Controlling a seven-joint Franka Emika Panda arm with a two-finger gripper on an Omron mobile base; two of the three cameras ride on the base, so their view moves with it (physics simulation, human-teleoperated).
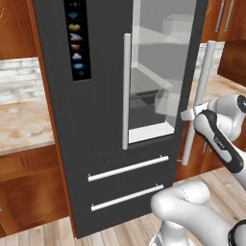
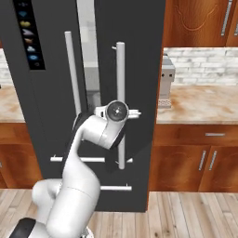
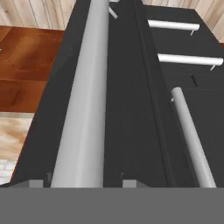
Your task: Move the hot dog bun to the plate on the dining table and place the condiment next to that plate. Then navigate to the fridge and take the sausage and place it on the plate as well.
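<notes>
At the fridge door: the pincer sits right at the long silver handle of the right door.
Pincer: spread a little. The handle runs between its two tips, and I see a thin dark gap on each side, so it is not pinching the bar.
Fridge: tall and dark, straight ahead of the robot. Its right door stands partly swung out.
Handle direction: the bar stands straight up and down in the room. The tips sit one on each side of it, across its long way.
Inside: pale shelves and a clear bin show through the gap between the doors.
Sausage: I think it is somewhere in there, but the inside is too pale and blurry to tell which shelf.
Which way: the opening lies to the left of the pincer and deeper in, past the door's edge.
Step now: my guess is the robot is getting the door open before it goes for the sausage.
Next move: the pincer would need to come off the bar, go round the door edge and reach into the shelves.
Watch out: the gap may be too narrow for the arm, and the door could get bumped.
</notes>
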